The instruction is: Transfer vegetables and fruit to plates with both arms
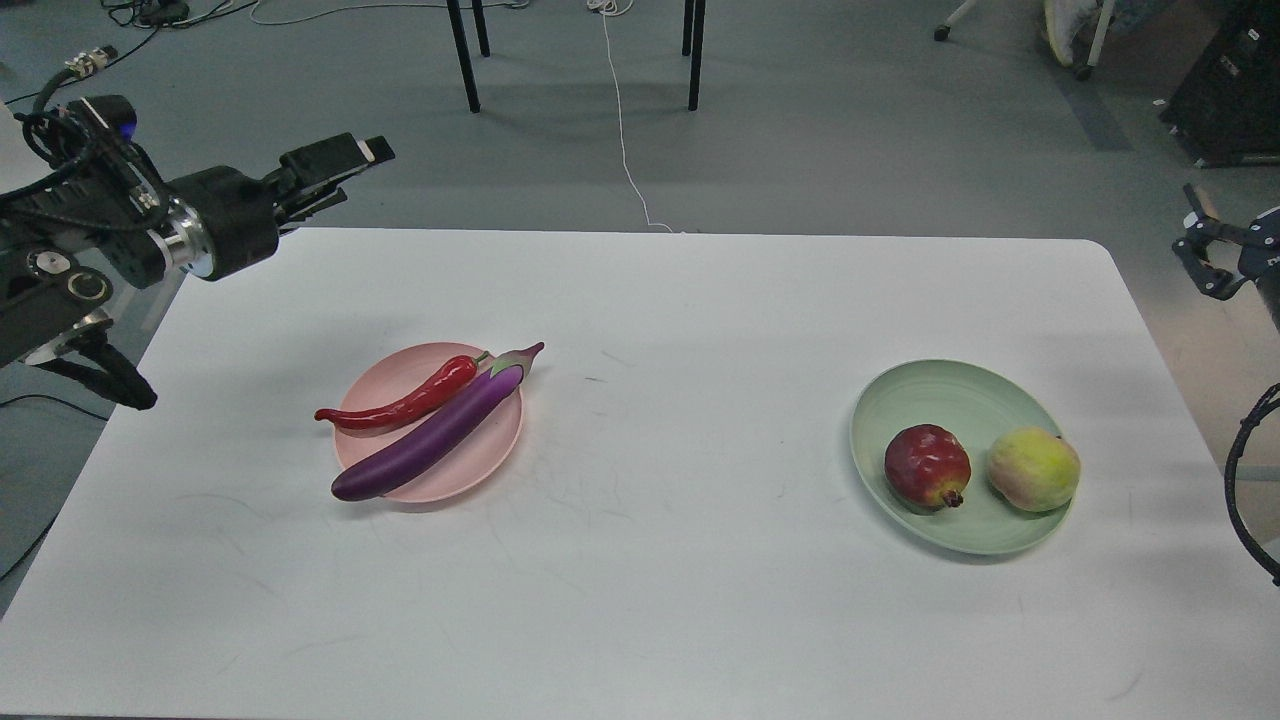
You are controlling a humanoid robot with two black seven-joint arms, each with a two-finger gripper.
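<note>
2 loaded plates (400, 375) mid-table (650, 600), left jaws (335, 175) nearly together past far-left edge, right jaws (1205, 255) unclear off right edge

Looks like a robotics lab or test room, not a home. White table (640, 560) sits on a grey-blue floor (850, 130). Loose cables (180, 12) and a power strip (88, 62) lie far left, a white cord (622, 130) trails across the floor to the table's far edge. Black furniture legs (463, 55) stand far centre, dark equipment (1230, 90) far right, a wheeled base (1000, 25) near it.
</note>
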